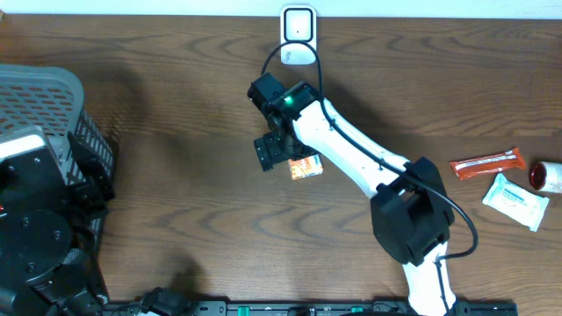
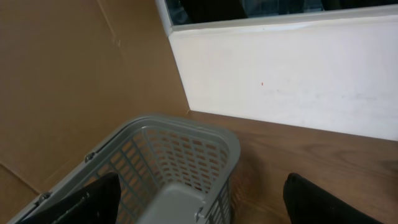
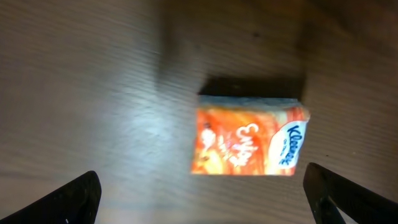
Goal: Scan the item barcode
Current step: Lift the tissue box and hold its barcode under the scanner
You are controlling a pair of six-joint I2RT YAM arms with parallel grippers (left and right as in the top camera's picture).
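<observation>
Closest to the overhead lens, the left arm (image 1: 35, 237) bulked black in the lower left of the frame. Beneath everything spread the brown table (image 1: 176, 202). At the left edge stood the grey basket (image 1: 53, 92), and the left gripper (image 2: 202, 202) hung wide above it, holding nothing. From bottom right the white right arm (image 1: 351, 154) reached to the centre; the right gripper (image 3: 208, 199) was spread wide over the orange tissue pack (image 3: 249, 140), which lay flat on the wood, touching neither finger. At top centre sat a white scanner (image 1: 299, 35); near the right edge lay a white wipe packet (image 1: 515, 201) and a red sachet (image 1: 487, 164).
</observation>
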